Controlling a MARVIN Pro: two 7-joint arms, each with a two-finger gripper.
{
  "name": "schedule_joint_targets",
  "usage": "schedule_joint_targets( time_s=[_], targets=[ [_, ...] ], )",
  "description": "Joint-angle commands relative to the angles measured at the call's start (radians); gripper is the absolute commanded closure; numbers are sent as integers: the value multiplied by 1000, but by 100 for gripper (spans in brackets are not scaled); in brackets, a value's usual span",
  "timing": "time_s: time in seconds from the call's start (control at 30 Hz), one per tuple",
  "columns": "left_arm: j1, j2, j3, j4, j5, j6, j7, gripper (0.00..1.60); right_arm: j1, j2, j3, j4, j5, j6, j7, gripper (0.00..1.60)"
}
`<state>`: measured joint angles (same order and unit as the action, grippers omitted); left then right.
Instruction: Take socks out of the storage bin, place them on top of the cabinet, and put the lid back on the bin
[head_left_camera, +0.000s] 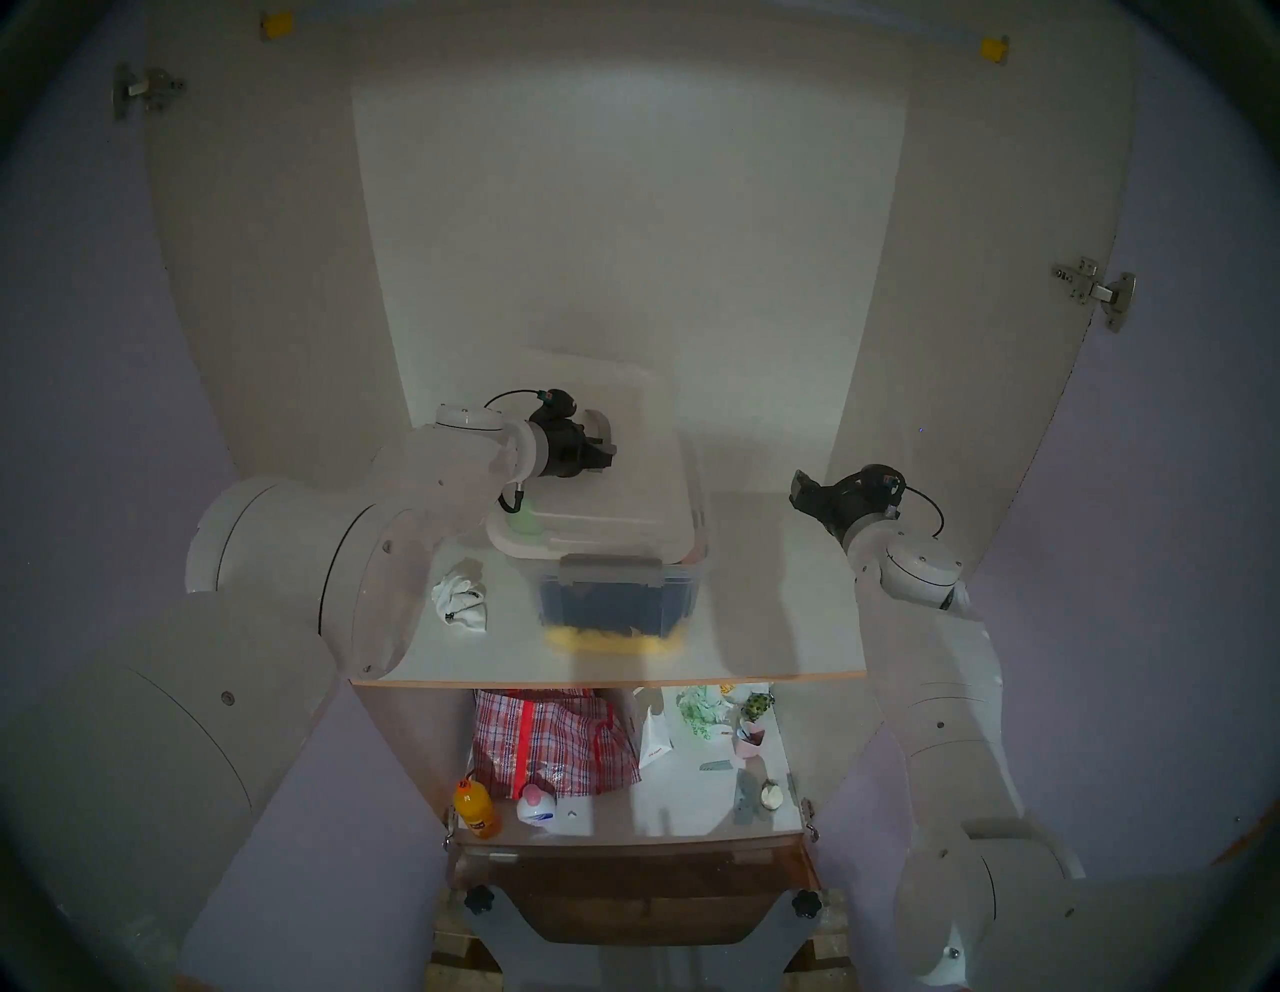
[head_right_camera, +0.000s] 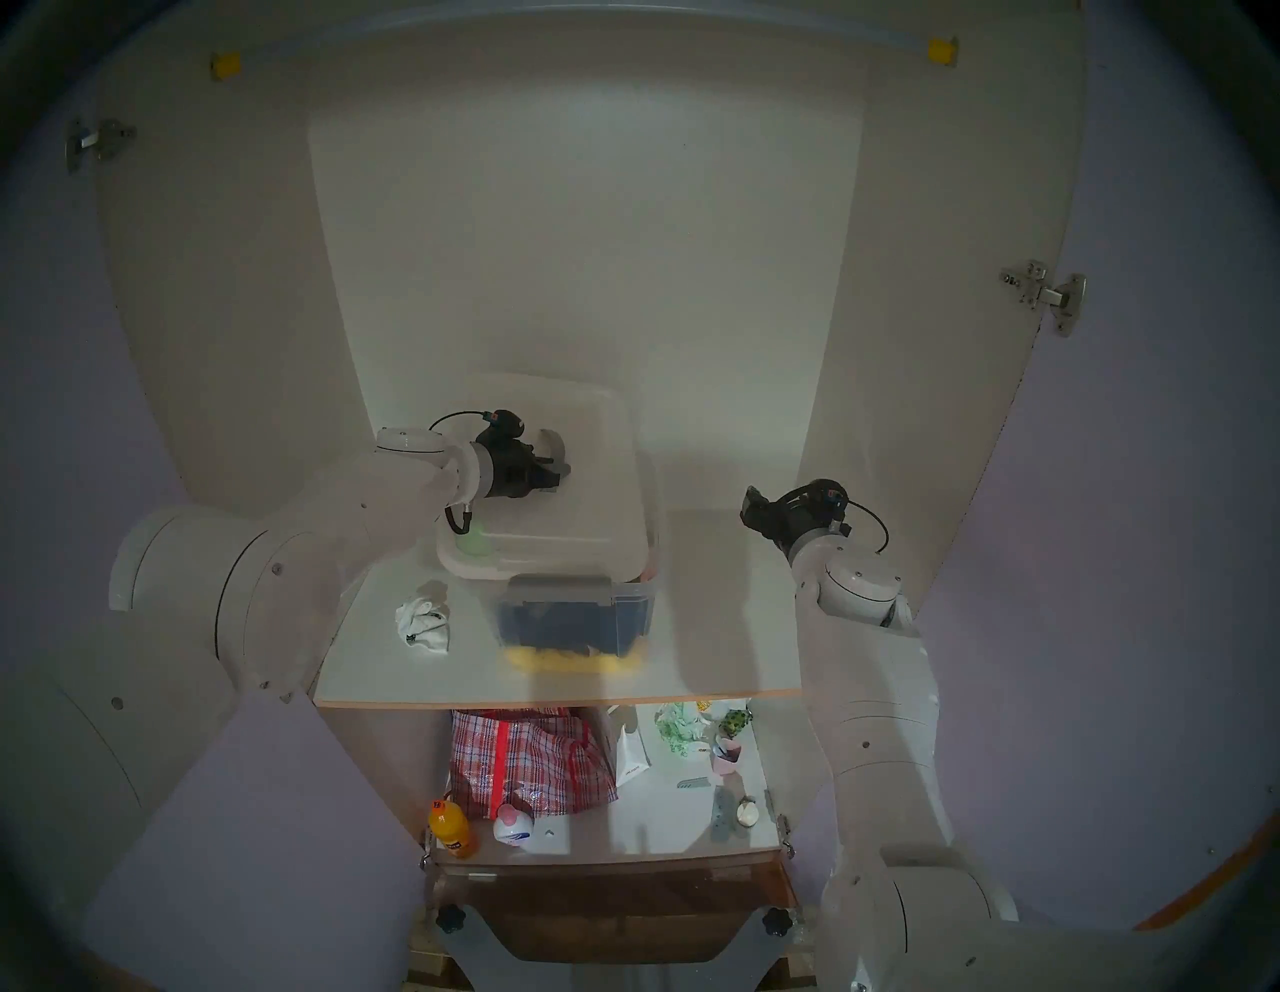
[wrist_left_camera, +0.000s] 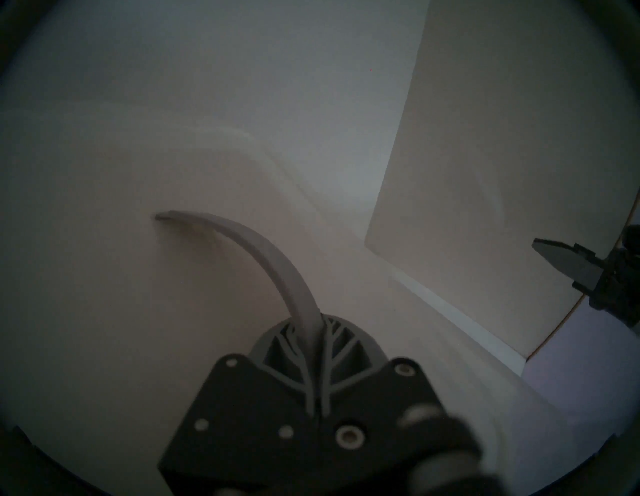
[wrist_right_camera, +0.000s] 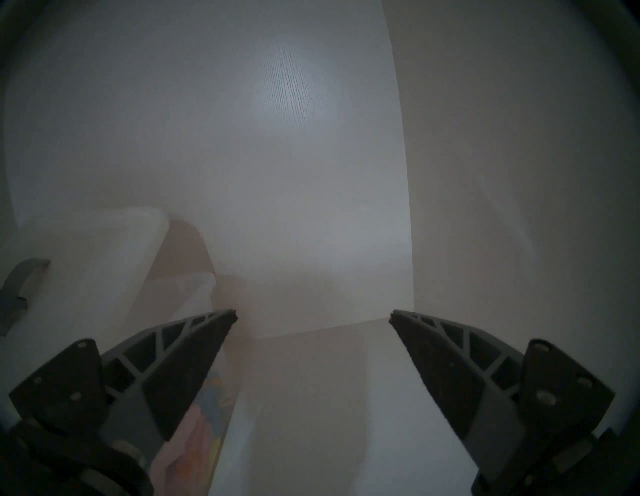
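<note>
Across the whole head view stands the cabinet (head_left_camera: 623, 228), white inside with lilac doors swung wide and a white shelf board edged in tan. On that board, near the middle, sits the storage bin (head_left_camera: 616, 606), clear-walled with a grey front latch, dark blue cloth over yellow showing through. Held just above the bin is the lid (head_left_camera: 623, 485), white and flat, skewed so its near left corner overhangs the bin's rim. At about nine o'clock from the bin, just beside it on the board, lie the socks (head_left_camera: 460, 601), a small white bundle with black marks. From eight o'clock the left gripper (wrist_left_camera: 310, 332) reaches over the lid, its fingers pressed together on the grey handle (wrist_left_camera: 263, 256), which arches up from the lid's surface. At three o'clock from the bin, well apart from it, the right gripper (wrist_right_camera: 313, 317) hangs level with its fingers spread wide, holding nothing.
</note>
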<state>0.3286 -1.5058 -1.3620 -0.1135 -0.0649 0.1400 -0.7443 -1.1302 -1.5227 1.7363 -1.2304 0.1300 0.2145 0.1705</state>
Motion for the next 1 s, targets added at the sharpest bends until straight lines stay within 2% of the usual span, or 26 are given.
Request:
schedule_joint_targets(
  time_s=[0.0,0.17,0.37,0.7,0.97],
  targets=[
    [-45,-2,-22,-23,-21,9,-57,160,25,-2,-3,-25,2,-14,2,0],
    [-52,8,-63,-24,-44,12,-60,160,25,-2,-3,-25,2,-13,2,0],
    [-37,0,-128,-12,-50,36,-100,160,25,-2,-3,-25,2,-13,2,0],
    [-8,10,-126,-11,-20,60,-189,160,25,-2,-3,-25,2,-15,2,0],
    [6,7,-126,-17,-11,55,-203,160,25,-2,-3,-25,2,-15,2,0]
  ],
)
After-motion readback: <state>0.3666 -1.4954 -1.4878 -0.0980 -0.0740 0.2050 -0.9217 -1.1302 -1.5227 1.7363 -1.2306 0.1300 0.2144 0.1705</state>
